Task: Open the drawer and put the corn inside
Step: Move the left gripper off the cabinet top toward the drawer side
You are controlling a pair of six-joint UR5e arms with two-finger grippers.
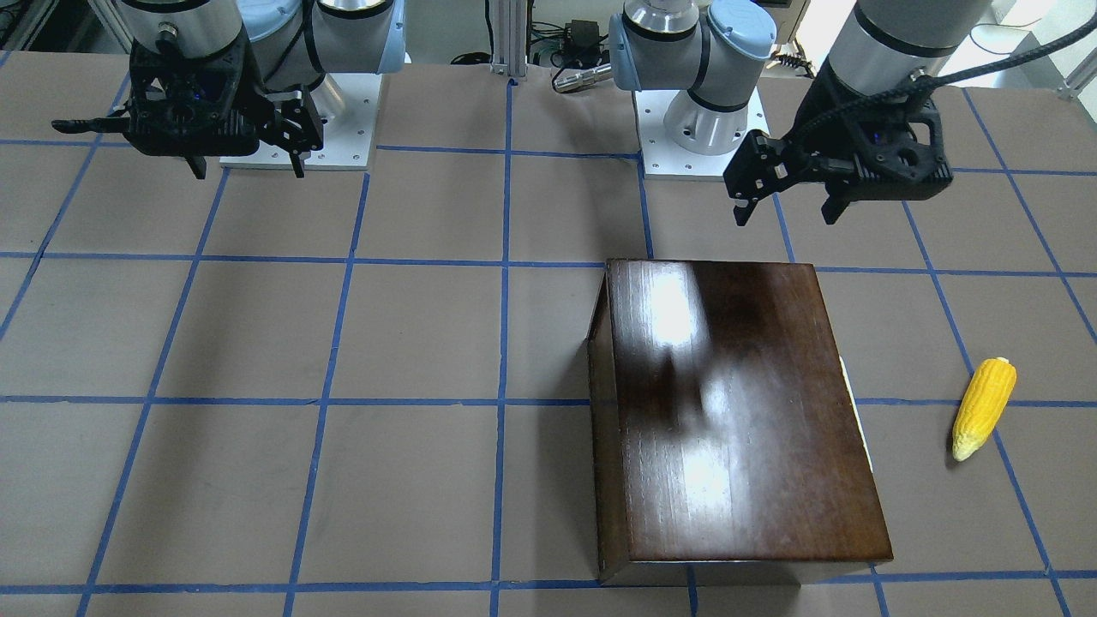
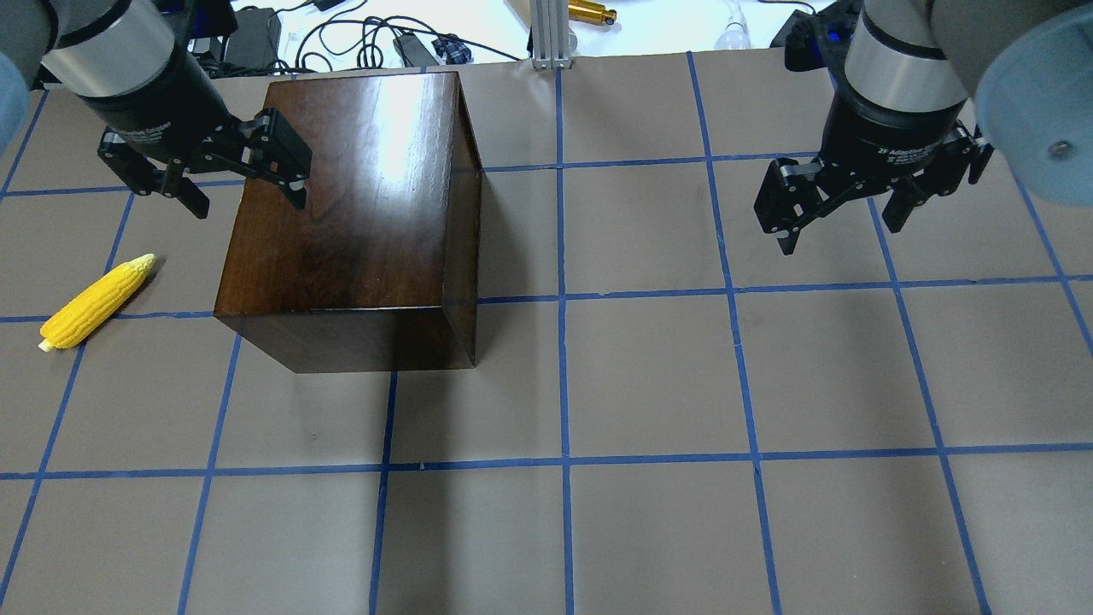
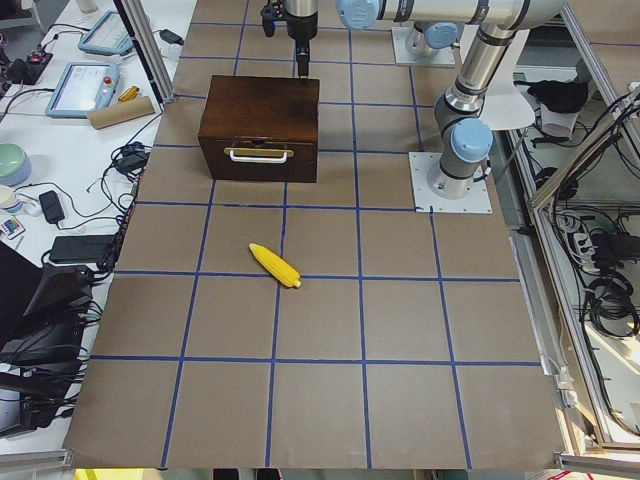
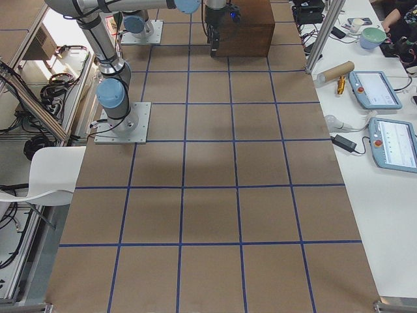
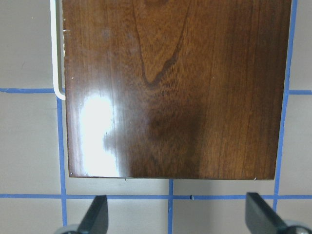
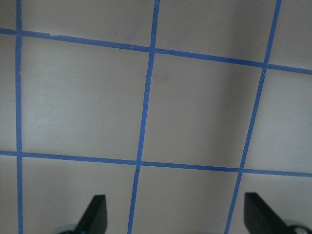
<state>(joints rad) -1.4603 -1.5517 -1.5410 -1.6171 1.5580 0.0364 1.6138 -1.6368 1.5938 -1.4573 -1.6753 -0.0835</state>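
Note:
The glossy dark-brown box stands on the table's left half, on the right in the front view. Its drawer is shut, and the front panel with its pale handle faces the table's left end. The handle's edge shows in the left wrist view. The yellow corn lies on the table left of the box, in front of the drawer. My left gripper hovers open and empty over the box's near left edge. My right gripper hovers open and empty over bare table.
The table is brown paper with a blue tape grid. The two arm bases stand at the robot's edge. Cables and gear lie beyond the far edge. Tablets and a cardboard tube sit on the side bench.

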